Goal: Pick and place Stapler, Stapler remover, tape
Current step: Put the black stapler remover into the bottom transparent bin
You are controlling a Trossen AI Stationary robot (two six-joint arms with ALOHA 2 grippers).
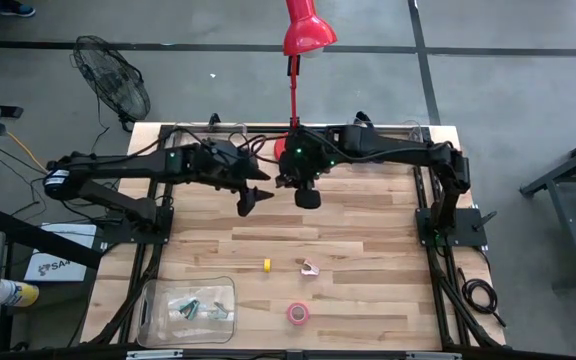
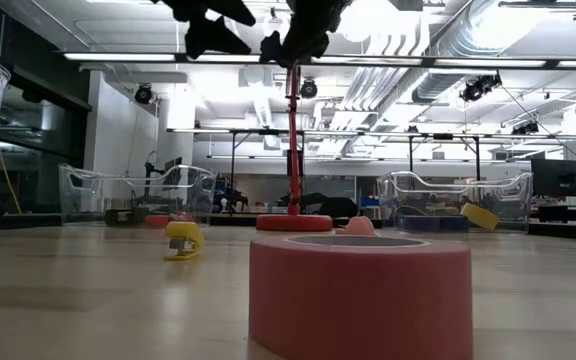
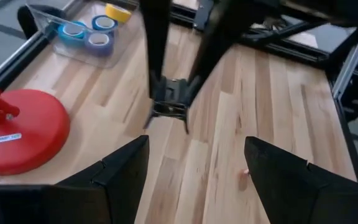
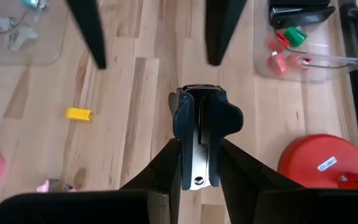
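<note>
My right gripper [image 1: 308, 197] is shut on a black staple remover, high above the middle of the table. My left gripper [image 1: 251, 197] hangs open just left of it, also high, with nothing between its fingers [image 3: 123, 168]. On the table toward the near edge lie a pink staple remover [image 1: 310, 267], a small yellow item [image 1: 266, 264] and a pink tape roll [image 1: 298, 313], which rests flat on one face. Blue and purple tape rolls [image 3: 86, 34] sit in a clear bin at the far side. My right gripper pinches the black staple remover's two long sides [image 4: 185, 155] between its two fingers, near the end with the bare metal. The fingers slant down from above and lie along the black staple remover. The black staple remover is lifted clear of the table.
The red lamp's round base [image 3: 17, 130] stands at the far middle, close to both grippers, and its stem [image 2: 293, 150] rises behind them. A clear tray [image 1: 188, 310] with small items lies at the near left. Another clear bin [image 4: 303, 50] holds red and green pieces.
</note>
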